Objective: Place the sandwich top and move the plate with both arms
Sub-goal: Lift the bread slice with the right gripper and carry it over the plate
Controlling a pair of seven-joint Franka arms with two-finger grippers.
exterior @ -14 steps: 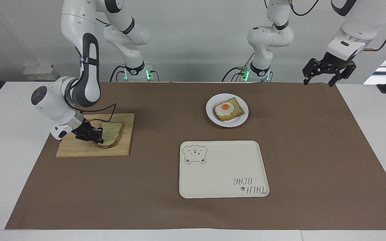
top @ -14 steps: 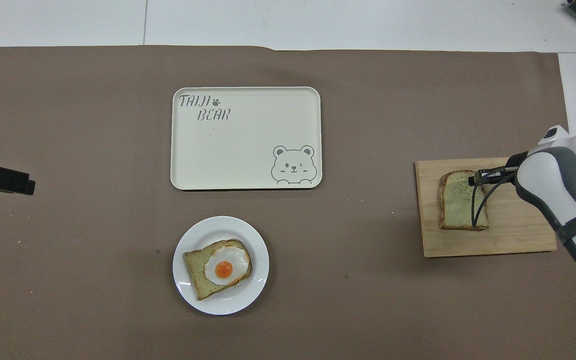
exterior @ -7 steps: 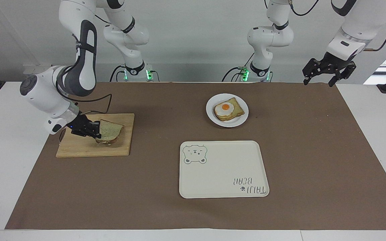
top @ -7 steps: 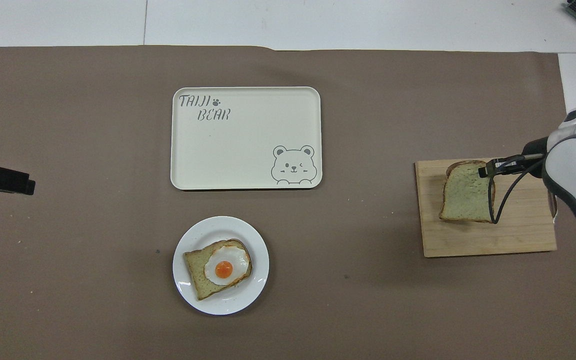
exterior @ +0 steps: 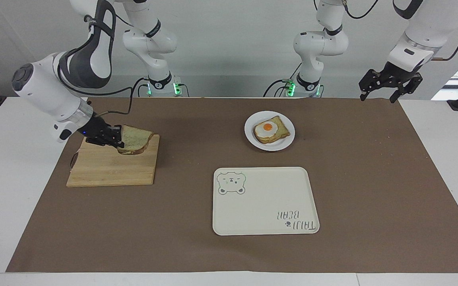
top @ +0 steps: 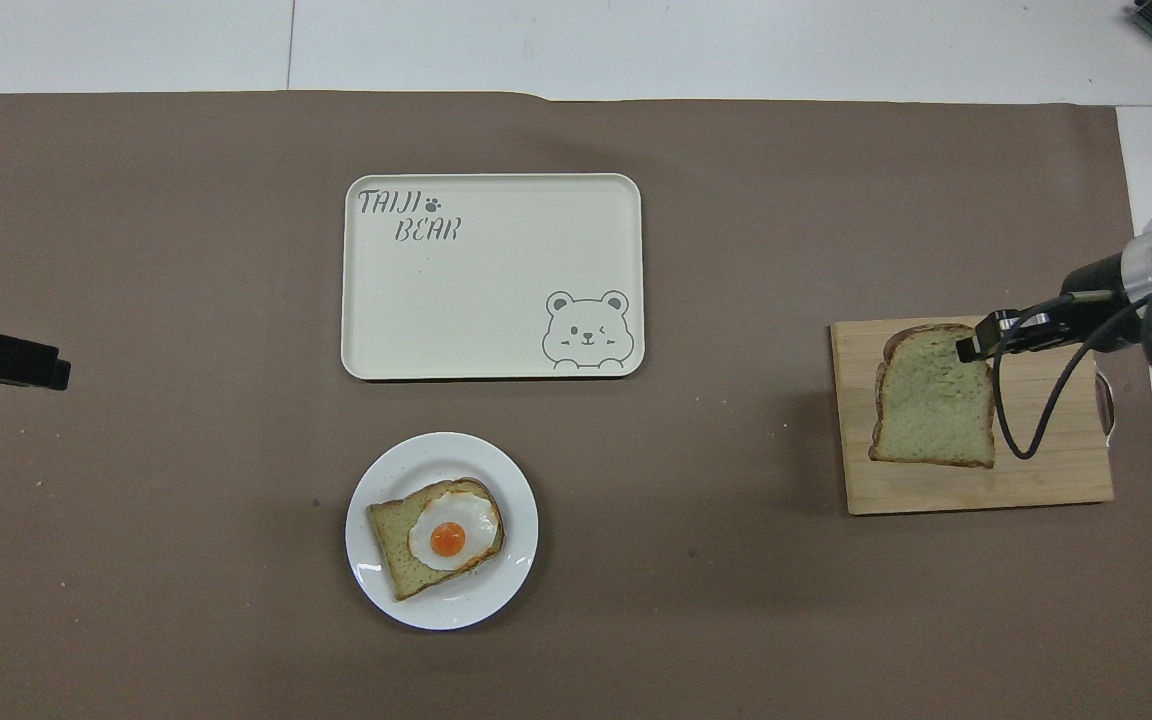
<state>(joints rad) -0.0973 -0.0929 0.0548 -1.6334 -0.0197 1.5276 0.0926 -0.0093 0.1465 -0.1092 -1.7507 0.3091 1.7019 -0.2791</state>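
sandwich top [exterior: 135,138] in right hand [exterior: 114,138] over cutting board [exterior: 109,169] — plate [exterior: 251,137], tray [exterior: 264,214] well apart

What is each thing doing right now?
Sandwich top: held up over the board.
Right gripper: shut on the sandwich top.
Left gripper: open, waiting in the air.
Plate: holds the egg toast.
Tray: empty.
Board: bare.
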